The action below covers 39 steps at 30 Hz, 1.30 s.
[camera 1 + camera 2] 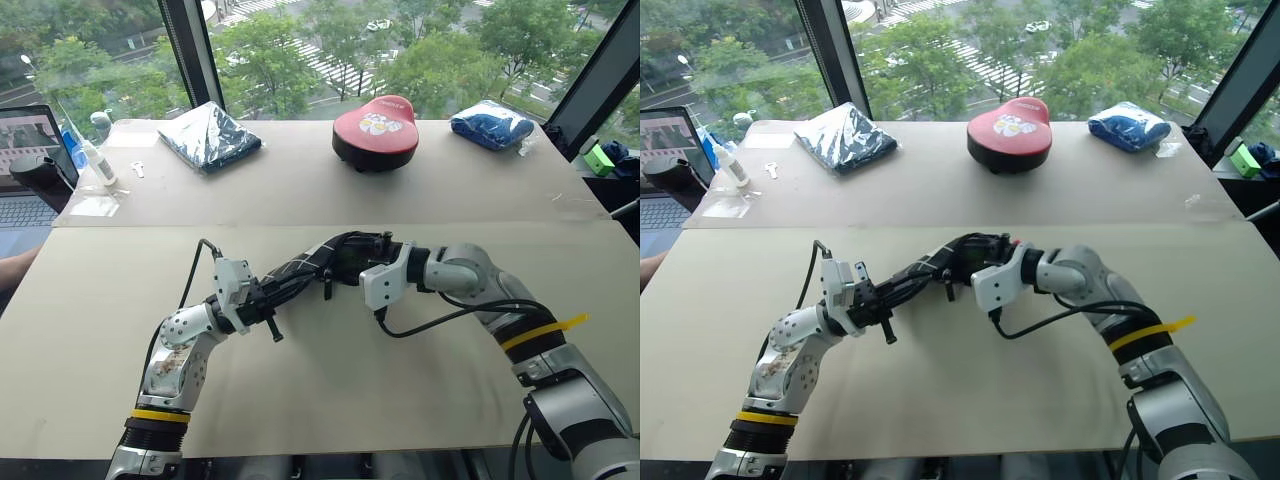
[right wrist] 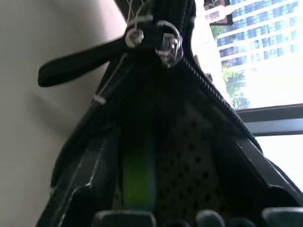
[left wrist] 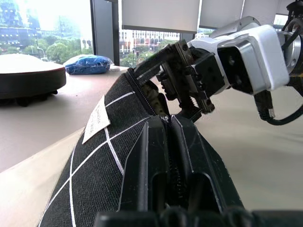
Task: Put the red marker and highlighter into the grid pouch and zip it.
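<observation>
Both of my arms meet low in front of me over the pale table [image 1: 100, 330], and between them hangs the grid pouch [image 1: 300, 266], the landmark for everything else. It is lifted off the table, its long axis running from my left gripper [image 3: 168, 156] up and across to my right gripper [image 1: 345, 258]. My left gripper is clamped shut on the pouch's near end, right along the zipper line. My right gripper sits at the pouch's far, open end with its fingers spread wide inside the mouth, holding nothing that I can make out.

Behind the pouch, well apart, rest a red rounded case [image 1: 375, 130], a dark blue bagged cloth [image 1: 208, 135] and a second blue bundle [image 1: 490, 125].

Inside the pouch's mouth, a green streak, likely the highlighter [image 2: 138, 182], points lengthwise along the pouch. I cannot tell where the red marker is.

At the mouth's far corner is the zipper slider [image 2: 166, 45] with its black pull cord [image 2: 78, 64]. I judge the fabric soft, light and floppy; pinching that cord while my left keeps the end taut suits zipping.
</observation>
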Motion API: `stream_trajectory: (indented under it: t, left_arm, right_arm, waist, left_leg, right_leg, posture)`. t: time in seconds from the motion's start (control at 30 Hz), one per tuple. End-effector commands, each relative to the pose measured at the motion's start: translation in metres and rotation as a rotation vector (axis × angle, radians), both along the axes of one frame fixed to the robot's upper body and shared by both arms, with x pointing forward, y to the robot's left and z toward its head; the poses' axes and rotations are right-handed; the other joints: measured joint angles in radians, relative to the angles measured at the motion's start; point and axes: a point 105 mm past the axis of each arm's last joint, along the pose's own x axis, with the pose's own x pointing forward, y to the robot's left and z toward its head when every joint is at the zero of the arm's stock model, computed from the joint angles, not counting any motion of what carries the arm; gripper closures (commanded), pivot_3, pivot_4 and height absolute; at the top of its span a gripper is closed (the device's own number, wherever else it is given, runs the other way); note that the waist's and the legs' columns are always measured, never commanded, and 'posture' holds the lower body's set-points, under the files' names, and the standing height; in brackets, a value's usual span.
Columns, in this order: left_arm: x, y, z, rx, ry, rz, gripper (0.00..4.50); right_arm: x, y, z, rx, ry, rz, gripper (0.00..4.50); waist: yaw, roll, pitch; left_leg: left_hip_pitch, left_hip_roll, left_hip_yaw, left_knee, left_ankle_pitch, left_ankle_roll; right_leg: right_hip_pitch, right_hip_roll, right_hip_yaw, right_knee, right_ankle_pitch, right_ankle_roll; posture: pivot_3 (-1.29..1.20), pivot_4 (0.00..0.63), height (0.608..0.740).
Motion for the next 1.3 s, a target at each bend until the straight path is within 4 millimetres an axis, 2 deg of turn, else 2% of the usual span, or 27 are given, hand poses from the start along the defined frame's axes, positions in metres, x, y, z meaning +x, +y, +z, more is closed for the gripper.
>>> stream_trajectory:
  t: [0.03, 0.1, 0.17, 0.23, 0.3, 0.37, 0.5, 0.57, 0.67, 0.8, 1.1, 1.3]
  left_arm:
    - [-0.002, -0.002, 0.011, -0.013, -0.051, -0.008, 4.50]
    - [-0.002, -0.002, 0.011, -0.012, -0.050, -0.008, 4.50]
    - [-0.001, -0.002, 0.010, -0.009, -0.047, -0.008, 4.50]
    - [-0.001, -0.002, 0.009, -0.007, -0.045, -0.010, 4.50]
    - [-0.001, -0.003, 0.009, -0.006, -0.045, -0.012, 4.50]
    - [0.000, -0.004, 0.009, -0.008, -0.045, -0.014, 4.50]
    - [0.001, -0.005, 0.010, -0.012, -0.047, -0.014, 4.50]
    - [0.000, -0.005, 0.009, -0.013, -0.046, -0.015, 4.50]
    - [-0.002, -0.005, 0.008, -0.011, -0.042, -0.016, 4.50]
    - [-0.003, -0.006, 0.009, -0.010, -0.042, -0.016, 4.50]
    - [-0.004, -0.004, 0.010, -0.016, -0.045, 0.001, 4.50]
    - [-0.004, -0.005, 0.012, -0.022, -0.048, 0.011, 4.50]
  right_arm:
    - [-0.001, -0.016, 0.033, 0.100, 0.010, -0.024, 1.37]
    - [0.001, -0.030, 0.046, 0.162, 0.088, -0.080, 1.37]
    - [-0.002, -0.051, 0.051, 0.198, 0.296, -0.168, 1.37]
    - [-0.018, -0.068, 0.048, 0.205, 0.555, -0.220, 1.37]
    - [-0.037, -0.073, 0.053, 0.271, 0.766, -0.202, 1.37]
    - [-0.047, -0.076, 0.058, 0.343, 0.879, -0.189, 1.37]
    - [-0.022, -0.093, 0.049, 0.421, 0.818, -0.377, 1.37]
    - [-0.012, -0.098, 0.039, 0.437, 0.805, -0.455, 1.37]
    - [0.004, -0.102, 0.010, 0.441, 0.784, -0.586, 1.37]
    - [0.019, -0.107, -0.002, 0.461, 0.771, -0.666, 1.37]
    - [0.029, -0.118, -0.027, 0.379, 0.740, -0.742, 1.37]
    - [0.031, -0.130, -0.052, 0.420, 0.883, -0.849, 1.37]
  waist:
    - [0.000, 0.000, 0.000]
    - [0.000, 0.000, 0.000]
    - [0.002, 0.000, 0.000]
    - [0.012, 0.000, 0.000]
    - [0.017, 0.000, 0.000]
    - [0.015, 0.000, 0.000]
    - [0.009, 0.000, 0.000]
    - [0.011, 0.000, 0.000]
    - [0.012, 0.000, 0.000]
    - [0.012, 0.000, 0.000]
    - [0.011, 0.000, 0.000]
    - [0.010, 0.000, 0.000]
  left_leg:
    - [0.000, 0.000, 0.000, 0.000, 0.000, 0.000]
    - [0.000, 0.000, 0.000, 0.000, 0.000, 0.000]
    - [0.000, 0.000, 0.000, 0.000, -0.001, 0.001]
    - [-0.001, 0.000, 0.000, 0.000, -0.002, 0.004]
    - [-0.001, 0.001, -0.002, 0.001, -0.005, 0.009]
    - [-0.001, 0.002, -0.002, 0.001, -0.006, 0.010]
    - [0.000, 0.002, -0.002, 0.000, -0.006, 0.010]
    - [0.000, 0.002, -0.002, 0.001, -0.006, 0.010]
    - [-0.001, 0.001, -0.001, 0.001, -0.005, 0.009]
    - [-0.002, 0.000, -0.001, 0.001, -0.004, 0.006]
    - [-0.002, 0.000, -0.001, 0.001, -0.004, 0.007]
    - [-0.001, 0.000, -0.001, 0.001, -0.004, 0.007]
  right_leg:
    - [0.000, 0.000, 0.000, 0.000, 0.000, 0.000]
    - [0.000, 0.000, 0.000, 0.000, 0.000, 0.000]
    - [0.000, 0.000, 0.000, 0.000, 0.000, 0.000]
    - [0.000, -0.001, 0.000, 0.000, 0.000, 0.000]
    - [0.001, -0.001, -0.001, -0.001, 0.000, 0.000]
    - [0.001, -0.003, -0.001, -0.002, 0.000, 0.000]
    - [0.001, -0.004, 0.000, -0.001, 0.000, 0.000]
    - [0.001, -0.004, -0.001, -0.001, 0.000, 0.000]
    - [0.000, -0.004, -0.001, -0.001, 0.000, 0.000]
    - [-0.001, -0.004, -0.001, 0.000, 0.000, 0.000]
    - [0.000, -0.003, -0.001, -0.001, 0.000, 0.000]
    - [0.001, -0.002, -0.001, -0.001, 0.000, 0.000]
  posture:
    - [0.00, 0.150, 0.740]
    - [0.00, 0.150, 0.740]
    - [0.00, 0.150, 0.740]
    - [0.00, 0.150, 0.740]
    - [0.00, 0.150, 0.740]
    - [0.00, 0.150, 0.740]
    - [0.00, 0.150, 0.740]
    - [0.00, 0.150, 0.740]
    - [0.00, 0.150, 0.740]
    - [0.00, 0.150, 0.740]
    - [0.00, 0.150, 0.740]
    - [0.00, 0.150, 0.740]
